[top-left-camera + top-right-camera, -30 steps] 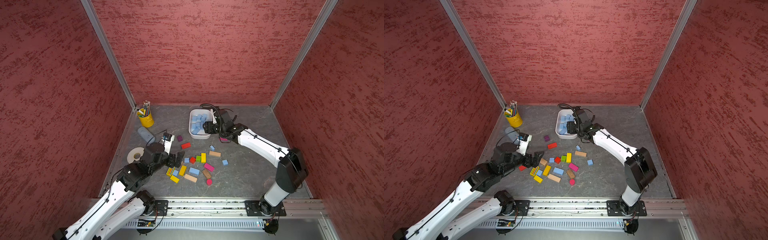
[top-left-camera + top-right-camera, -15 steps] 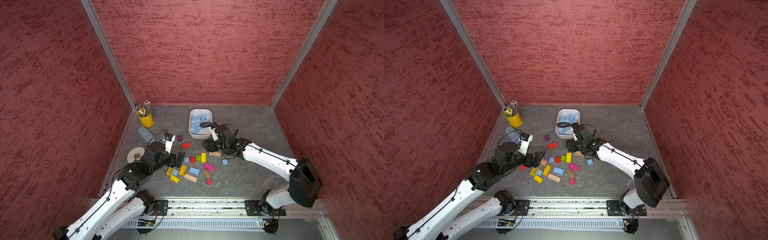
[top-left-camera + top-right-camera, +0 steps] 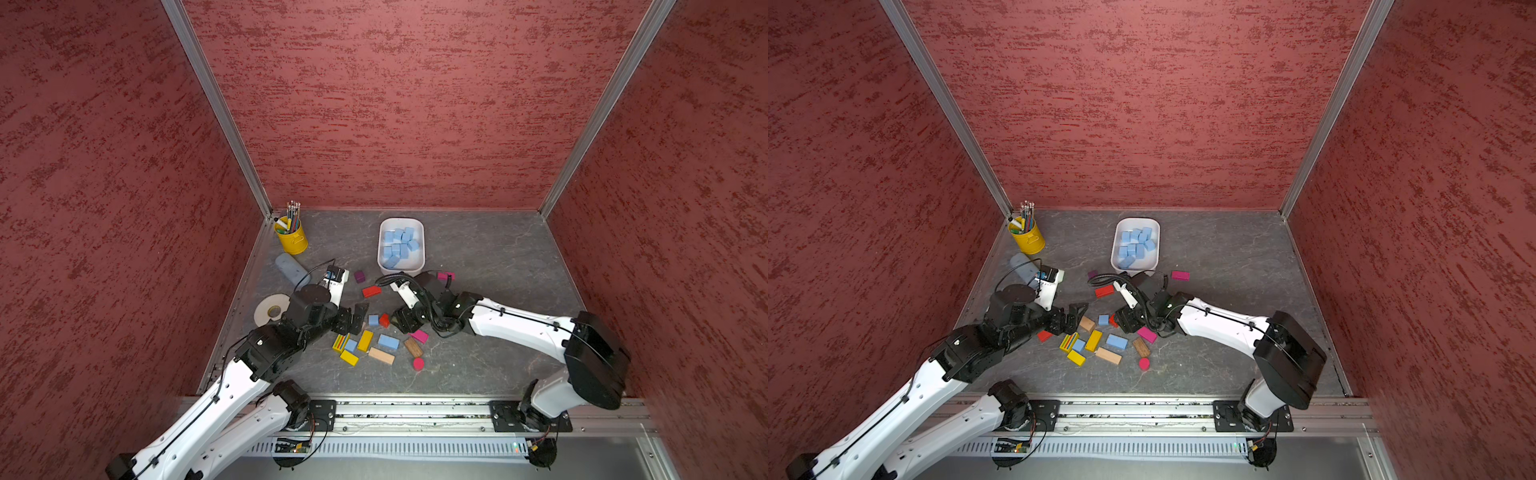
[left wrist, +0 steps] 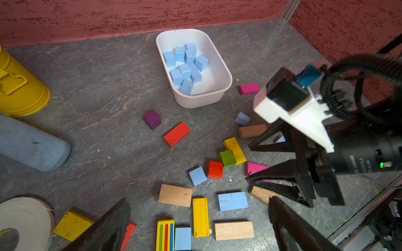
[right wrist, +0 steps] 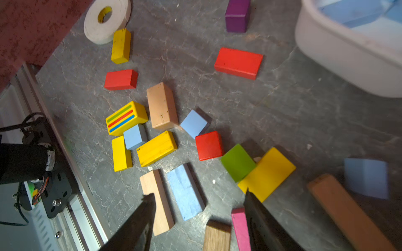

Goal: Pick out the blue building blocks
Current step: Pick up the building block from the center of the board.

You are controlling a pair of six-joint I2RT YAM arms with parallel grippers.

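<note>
Blue cubes [image 3: 398, 245] lie heaped in the white bin [image 3: 422, 249], which stands on the grey table [image 3: 490, 257] toward the back wall. More blue lies loose in the scatter of blocks on the near side of the bin. A long blue block [image 3: 388, 342] lies flat in the middle of the pile. A small blue cube [image 3: 373, 320] touches a red cube [image 3: 384, 320], and another blue cube [image 5: 134, 137] is pressed against a striped yellow block [image 5: 126, 118]. A paler blue cube [image 5: 366, 177], blurred in my right wrist view, sits just beside a long brown block [image 5: 348, 213]. My right claw [image 5: 198, 193] hangs low over the pile with its jaws parted and nothing clamped between them. In that wrist view the long blue block shows in the gap, a pale wooden block [image 5: 156, 202] runs alongside it, and a pink block [image 5: 240, 228] lies against one finger. My left claw [image 4: 199, 201] is spread wide and grips nothing, hovering at the pile's edge on my left, near a white tape roll [image 3: 271, 309]. A flat red block [image 3: 371, 291] and a purple cube [image 3: 360, 276] lie between the bin and the pile, apart from each other. A second pink block [image 3: 446, 275] lies near the bin's near corner. A yellow tin [image 3: 293, 243] of pencils stands in the far left corner, with a grey-blue case [image 3: 289, 266] just beside it.
</note>
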